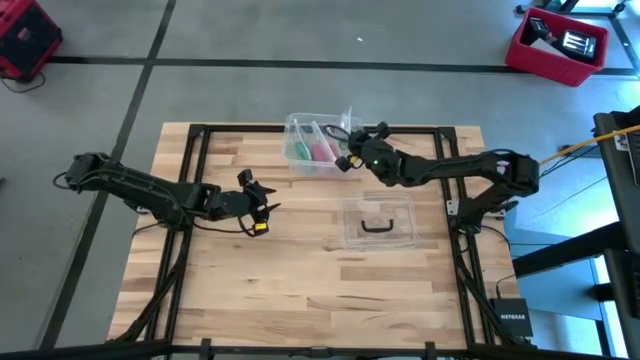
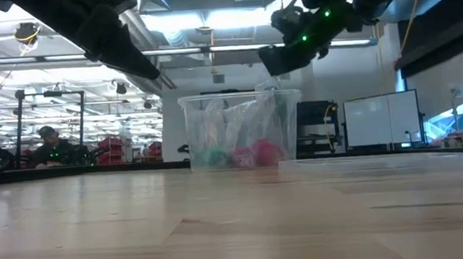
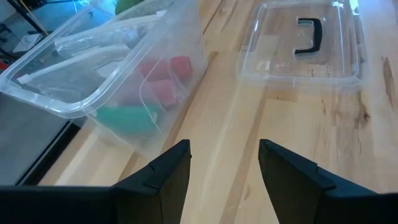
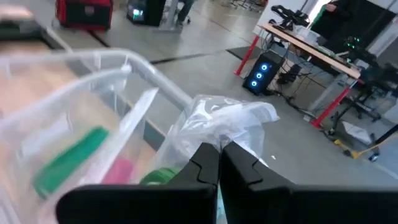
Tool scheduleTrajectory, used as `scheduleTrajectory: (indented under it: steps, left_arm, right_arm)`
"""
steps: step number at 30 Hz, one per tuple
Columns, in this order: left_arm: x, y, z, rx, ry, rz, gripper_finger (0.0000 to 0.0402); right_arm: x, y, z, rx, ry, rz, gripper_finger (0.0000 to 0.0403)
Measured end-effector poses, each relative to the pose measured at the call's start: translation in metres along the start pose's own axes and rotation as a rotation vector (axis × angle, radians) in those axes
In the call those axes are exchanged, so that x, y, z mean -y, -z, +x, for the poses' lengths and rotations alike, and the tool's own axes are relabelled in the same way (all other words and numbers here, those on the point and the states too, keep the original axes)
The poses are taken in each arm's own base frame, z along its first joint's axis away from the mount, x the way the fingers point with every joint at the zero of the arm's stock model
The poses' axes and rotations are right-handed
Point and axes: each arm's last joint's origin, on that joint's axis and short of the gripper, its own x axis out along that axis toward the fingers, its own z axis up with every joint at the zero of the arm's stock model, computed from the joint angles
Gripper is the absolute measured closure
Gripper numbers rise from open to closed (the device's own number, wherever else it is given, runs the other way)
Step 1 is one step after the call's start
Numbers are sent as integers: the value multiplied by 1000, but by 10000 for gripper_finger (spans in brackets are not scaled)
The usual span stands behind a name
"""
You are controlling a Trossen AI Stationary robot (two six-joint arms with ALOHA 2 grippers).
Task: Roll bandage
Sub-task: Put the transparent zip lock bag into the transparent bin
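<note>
The bandage is a green piece lying inside a clear plastic box, next to pink items; it also shows as a green bandage through the box wall. My right gripper is shut and hangs over the box's right far corner, right at a crumpled clear plastic bag that sticks up out of the box. My left gripper stands open above the bare table, left of the box and apart from it. My right gripper has its shut fingertips right at the crumpled clear bag's top, coming in slanting from the table's right. Whether the tips touch or pinch the bag, I cannot tell.
The box's clear lid with a dark handle lies flat on the table, near of the box and below my right arm. Bare wooden table stretches toward the near edge. A red crate stands on the floor beyond the table.
</note>
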Motion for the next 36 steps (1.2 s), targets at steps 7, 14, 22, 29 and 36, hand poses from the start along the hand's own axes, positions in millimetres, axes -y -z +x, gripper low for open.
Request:
scheduleTrajectory:
  steps: [7, 14, 22, 29, 36]
  left_arm:
    - [0, 0, 0, 1, 0, -1, 220]
    - [0, 0, 0, 0, 0, -3, 220]
    - [0, 0, 0, 1, 0, -3, 220]
    - [0, 0, 0, -1, 0, -3, 220]
    - [0, 0, 0, -1, 3, -24, 220]
  right_arm:
    - [-9, 12, 7, -43, -66, -114, 394]
    - [-6, 13, 1, -116, -104, -169, 318]
    - [5, -47, -28, -121, -206, -150, 206]
    - [22, -76, -16, -111, -183, 138, 198]
    - [37, -38, 19, -388, -224, 186, 226]
